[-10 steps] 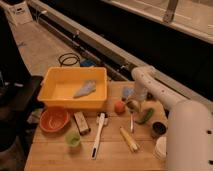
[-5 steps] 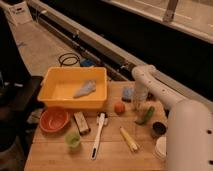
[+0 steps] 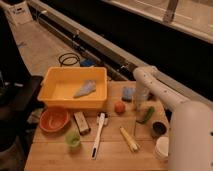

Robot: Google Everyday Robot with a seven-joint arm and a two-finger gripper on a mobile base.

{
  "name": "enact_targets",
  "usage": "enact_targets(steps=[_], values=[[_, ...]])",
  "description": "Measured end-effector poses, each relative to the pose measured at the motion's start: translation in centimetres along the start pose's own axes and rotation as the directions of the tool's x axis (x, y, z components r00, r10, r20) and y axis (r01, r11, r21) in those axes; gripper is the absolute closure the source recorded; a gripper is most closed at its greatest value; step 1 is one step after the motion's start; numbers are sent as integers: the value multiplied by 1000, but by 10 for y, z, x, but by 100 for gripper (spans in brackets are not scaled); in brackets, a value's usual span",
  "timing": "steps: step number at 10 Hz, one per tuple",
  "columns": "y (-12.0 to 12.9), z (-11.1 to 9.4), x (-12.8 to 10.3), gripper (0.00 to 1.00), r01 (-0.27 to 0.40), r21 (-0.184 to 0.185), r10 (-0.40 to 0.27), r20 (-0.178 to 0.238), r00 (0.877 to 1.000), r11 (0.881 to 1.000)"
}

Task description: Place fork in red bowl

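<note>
Silver-grey slim metal fork (image 3: 135, 126) lies on the wooden table (image 3: 110, 156), my gripper (image 3: 138, 111) clamped shut on its upper end, I think, for lifting across to the round orange-red plastic bowl (image 3: 45, 114).

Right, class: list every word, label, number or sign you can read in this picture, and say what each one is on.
No text here can be read.
White object at top left: dark marks, too blurred to read.
Small brown box beside the red bowl: no legible label.
End effector, over the right side of the table: no marking visible.
</note>
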Motion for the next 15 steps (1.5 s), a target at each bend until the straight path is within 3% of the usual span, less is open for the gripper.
enact_targets(steps=[2,5,7,9,11,12,14,15], values=[[1,-25,3,100,-50,20,51,-43,998,999],[-7,-91,5,100,-121,88,129,-90,988,989],[-12,-131,8,100,-170,154,186,-94,978,973],[-28,-179,8,100,-200,289,229,-69,971,936],[-60,-218,-6,100,-191,393,230,-53,972,899],[-79,-229,-17,100,-171,421,214,-58,975,891],[-106,-237,-38,100,-130,444,175,-63,982,887],[-99,-236,-32,100,-138,438,188,-72,980,888]])
